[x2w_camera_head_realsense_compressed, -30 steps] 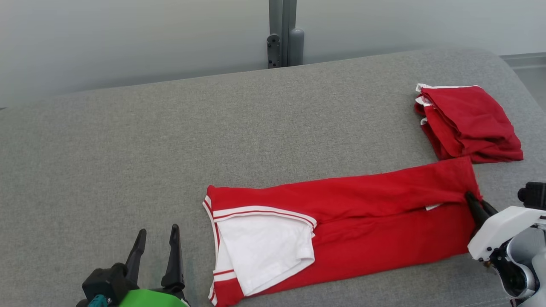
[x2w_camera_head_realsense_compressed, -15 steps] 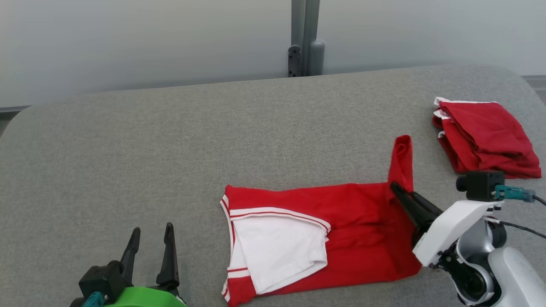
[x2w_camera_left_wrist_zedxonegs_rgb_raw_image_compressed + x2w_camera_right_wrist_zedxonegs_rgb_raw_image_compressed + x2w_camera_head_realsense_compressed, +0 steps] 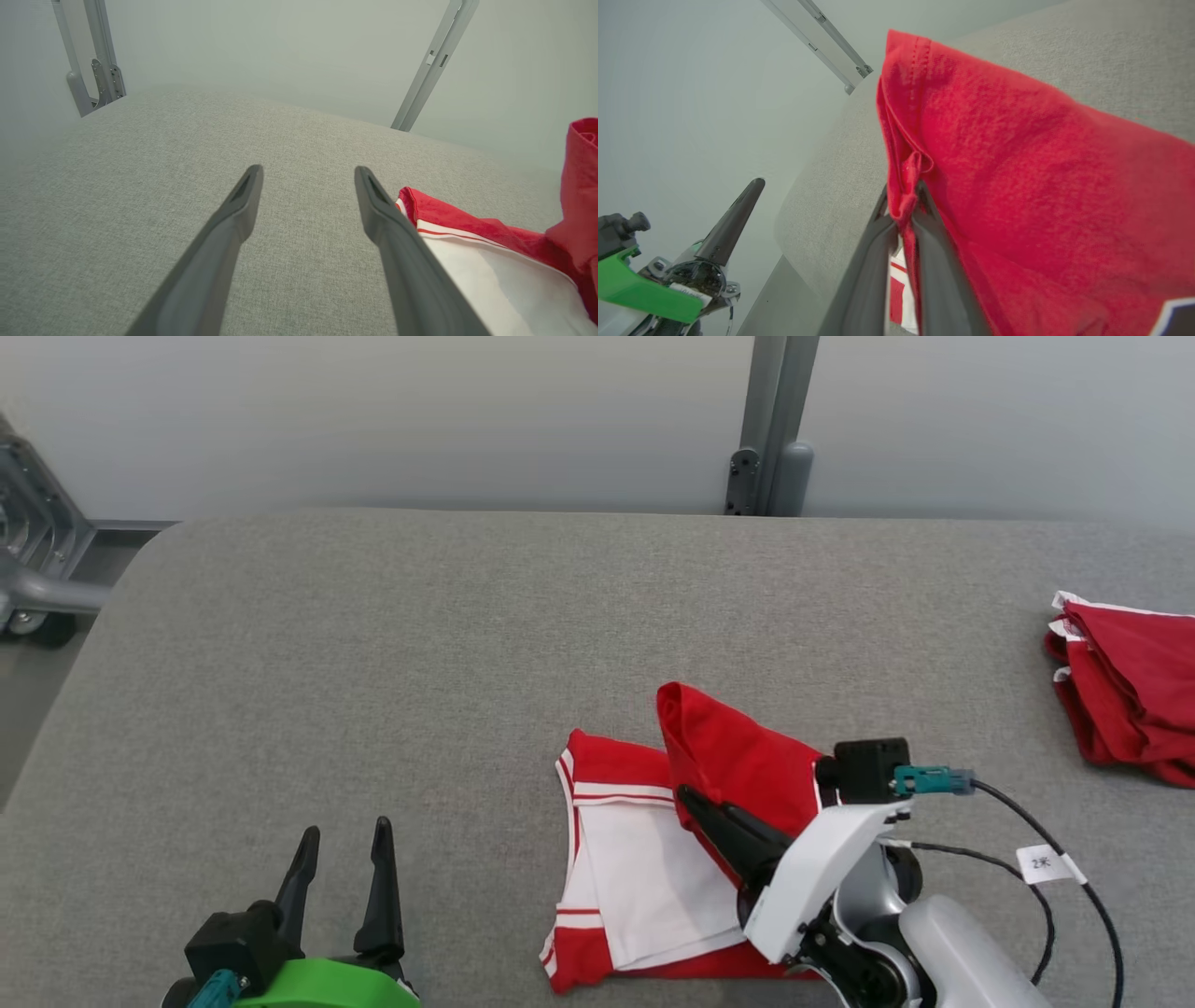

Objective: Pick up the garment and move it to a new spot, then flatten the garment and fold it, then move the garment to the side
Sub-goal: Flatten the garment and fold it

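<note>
The garment [image 3: 738, 756] is red with a white panel and red-and-white striped trim, and it lies near the front middle of the grey padded table [image 3: 420, 644]. My right gripper [image 3: 693, 797] is shut on its red edge and holds that end lifted and doubled over the white panel. The right wrist view shows the red cloth [image 3: 1017, 177] pinched between the closed fingers [image 3: 924, 242]. My left gripper [image 3: 341, 845] stands open at the lower left, off the cloth. In the left wrist view its fingers [image 3: 233, 219] are spread over bare table, with the garment [image 3: 472, 233] just to the right.
A second red garment [image 3: 1130, 691], folded, lies at the table's right edge. A grey post [image 3: 775, 429] stands behind the table and a metal frame [image 3: 28, 569] is off its left end. A tagged black cable [image 3: 1046, 863] trails from my right wrist.
The camera has swung left. My right gripper has carried the garment's right end up and over to the left, folding the long red strip about in half. The left gripper stays open in place.
</note>
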